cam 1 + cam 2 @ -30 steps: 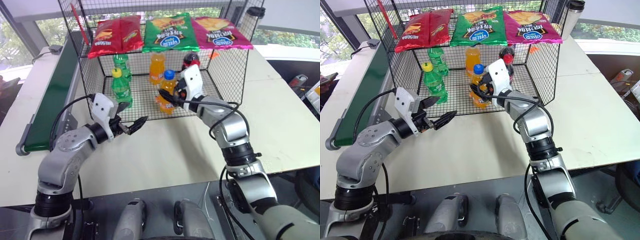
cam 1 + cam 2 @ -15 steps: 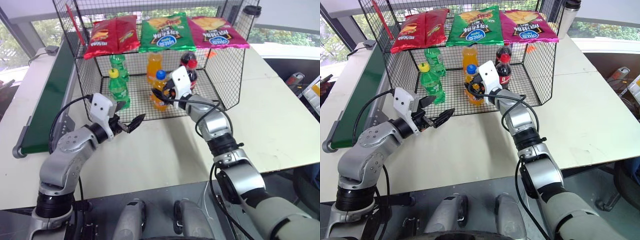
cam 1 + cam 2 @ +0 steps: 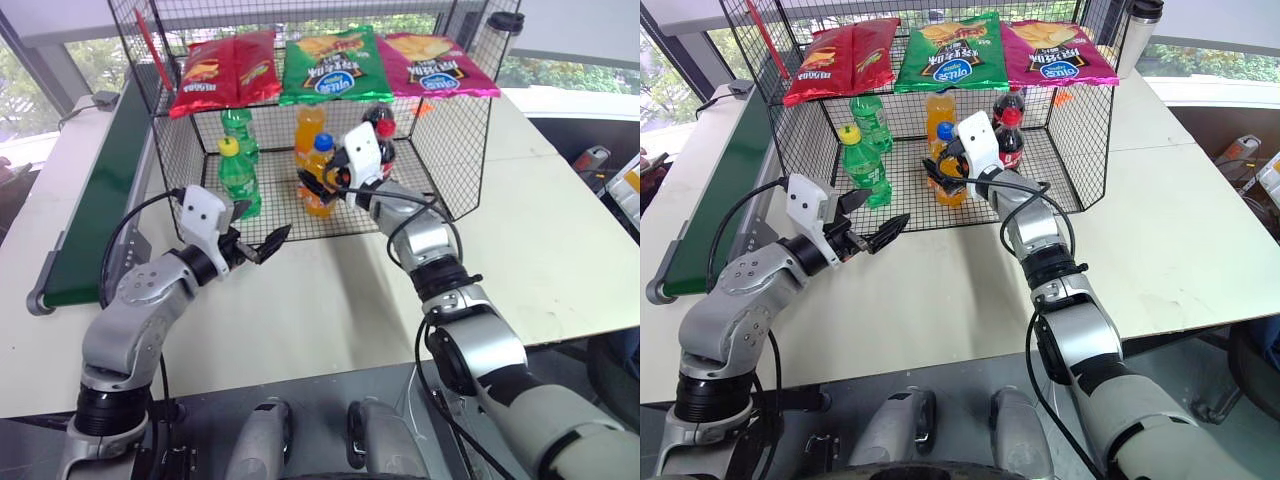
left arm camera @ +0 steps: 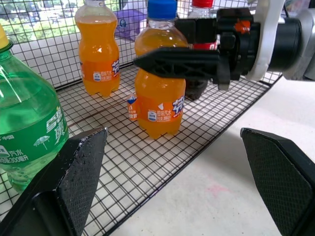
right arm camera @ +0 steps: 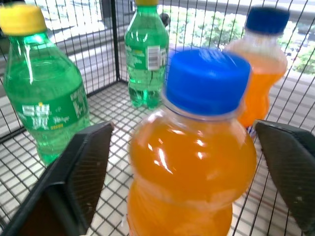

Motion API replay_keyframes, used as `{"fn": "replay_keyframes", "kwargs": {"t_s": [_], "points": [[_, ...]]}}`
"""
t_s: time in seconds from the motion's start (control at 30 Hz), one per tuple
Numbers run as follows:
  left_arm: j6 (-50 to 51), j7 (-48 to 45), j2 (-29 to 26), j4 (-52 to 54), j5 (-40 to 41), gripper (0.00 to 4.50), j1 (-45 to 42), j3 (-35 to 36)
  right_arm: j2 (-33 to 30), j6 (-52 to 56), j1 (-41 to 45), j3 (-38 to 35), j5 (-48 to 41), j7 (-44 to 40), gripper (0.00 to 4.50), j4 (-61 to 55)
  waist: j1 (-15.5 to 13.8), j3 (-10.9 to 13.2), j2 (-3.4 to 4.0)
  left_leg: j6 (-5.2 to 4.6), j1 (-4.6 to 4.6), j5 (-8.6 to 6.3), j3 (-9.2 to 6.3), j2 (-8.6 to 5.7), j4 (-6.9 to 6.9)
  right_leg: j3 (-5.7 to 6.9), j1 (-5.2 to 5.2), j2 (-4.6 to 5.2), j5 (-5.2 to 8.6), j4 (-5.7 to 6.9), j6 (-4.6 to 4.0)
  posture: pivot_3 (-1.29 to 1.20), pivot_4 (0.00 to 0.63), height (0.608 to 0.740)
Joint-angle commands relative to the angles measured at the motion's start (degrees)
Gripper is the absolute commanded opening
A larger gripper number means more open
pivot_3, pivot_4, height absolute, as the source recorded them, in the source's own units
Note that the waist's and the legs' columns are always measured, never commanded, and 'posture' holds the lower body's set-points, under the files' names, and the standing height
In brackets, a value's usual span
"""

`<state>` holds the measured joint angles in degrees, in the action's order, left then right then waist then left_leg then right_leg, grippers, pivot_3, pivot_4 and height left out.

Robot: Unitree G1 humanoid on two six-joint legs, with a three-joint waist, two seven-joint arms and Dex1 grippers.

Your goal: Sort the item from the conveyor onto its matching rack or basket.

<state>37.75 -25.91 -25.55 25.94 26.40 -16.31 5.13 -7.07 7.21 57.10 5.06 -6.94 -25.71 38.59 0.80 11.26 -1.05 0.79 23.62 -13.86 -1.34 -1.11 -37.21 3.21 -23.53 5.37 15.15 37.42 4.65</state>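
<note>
Soda bottle (image 3: 319,178), orange with a blue cap, stands upright on the mesh floor of the basket (image 3: 460,150), near its open front edge.

Going from the left, we see the belt (image 3: 100,200) running along the table's left edge. Next comes our left claw (image 3: 262,243), hanging over the bare table (image 3: 330,300) just in front of the basket, fingers spread wide and empty. Inside the basket, two green bottles (image 3: 237,178) stand at the left, one behind the other. In the middle is the soda bottle, with another orange bottle (image 3: 307,126) behind it. Our right claw (image 3: 322,185) reaches in at the soda bottle; its fingers (image 5: 74,187) stand apart on either side of the bottle's body, with clear gaps to the plastic in the wrist view, so the claw is released rather than gripping. We cannot tell whether a fingertip still brushes the bottle. A dark cola bottle (image 3: 380,130) with a red cap stands just to the right. Three chip bags (image 3: 330,65) lie across the top shelf.
</note>
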Motion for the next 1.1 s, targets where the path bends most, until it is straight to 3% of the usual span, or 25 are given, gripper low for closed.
{"fn": "replay_keyframes", "kwargs": {"t_s": [0.03,0.37,0.57,0.8,0.93,1.1], "points": [[-1.51,0.01,0.25,0.96,-0.3,4.5,0.07,-0.25,0.16,0.13,1.19,-0.82,0.09,-0.16,4.48,-3.92,-0.01,0.0,0.0,0.0,0.0,0.0,0.0,0.0,0.0,0.0,0.0,0.0,0.0,0.0,0.0,0.0,0.15,0.739],[-2.39,0.08,0.89,0.31,-0.91,4.5,0.58,-0.61,-3.7,9.25,-5.2,-0.25,-0.26,-2.62,4.48,-19.44,-0.2,0.0,0.0,0.0,-0.01,0.0,0.0,0.0,0.0,0.0,0.02,0.01,0.0,0.0,0.0,0.0,0.15,0.739],[-1.58,0.66,1.22,1.27,-0.45,4.5,2.28,0.08,-10.22,19.62,-15.13,-1.57,-2.1,-4.5,4.48,-37.04,-0.24,0.0,0.0,-0.02,-0.01,-0.01,0.0,-0.02,0.01,0.0,0.05,0.04,0.0,-0.05,0.0,0.0,0.15,0.739],[-1.71,1.38,-0.27,3.46,-1.74,4.5,9.52,0.87,-15.75,33.16,-34.26,-4.38,-11.71,-7.94,4.48,-61.81,-0.25,-0.01,0.01,-0.05,-0.11,-0.03,-0.02,0.06,0.13,0.0,0.1,0.0,0.02,-0.08,-0.01,0.0,0.15,0.739],[-1.66,1.02,-1.54,3.82,-2.47,4.5,12.05,0.74,-17.41,33.86,-41.26,-5.05,-12.71,-7.83,4.48,-66.03,-0.35,-0.02,0.02,-0.05,-0.13,-0.03,-0.01,0.05,0.0,-0.01,0.18,0.03,0.02,-0.12,-0.02,0.0,0.15,0.739],[-1.72,0.35,-1.96,3.54,-1.3,4.5,12.45,1.89,-17.88,34.47,-43.1,-5.77,-13.03,-6.22,4.48,-65.45,-0.4,-0.02,0.02,-0.16,-0.17,0.04,-0.01,0.05,-0.05,0.0,0.26,0.04,0.0,-0.21,-0.09,0.0,0.15,0.739]]}}
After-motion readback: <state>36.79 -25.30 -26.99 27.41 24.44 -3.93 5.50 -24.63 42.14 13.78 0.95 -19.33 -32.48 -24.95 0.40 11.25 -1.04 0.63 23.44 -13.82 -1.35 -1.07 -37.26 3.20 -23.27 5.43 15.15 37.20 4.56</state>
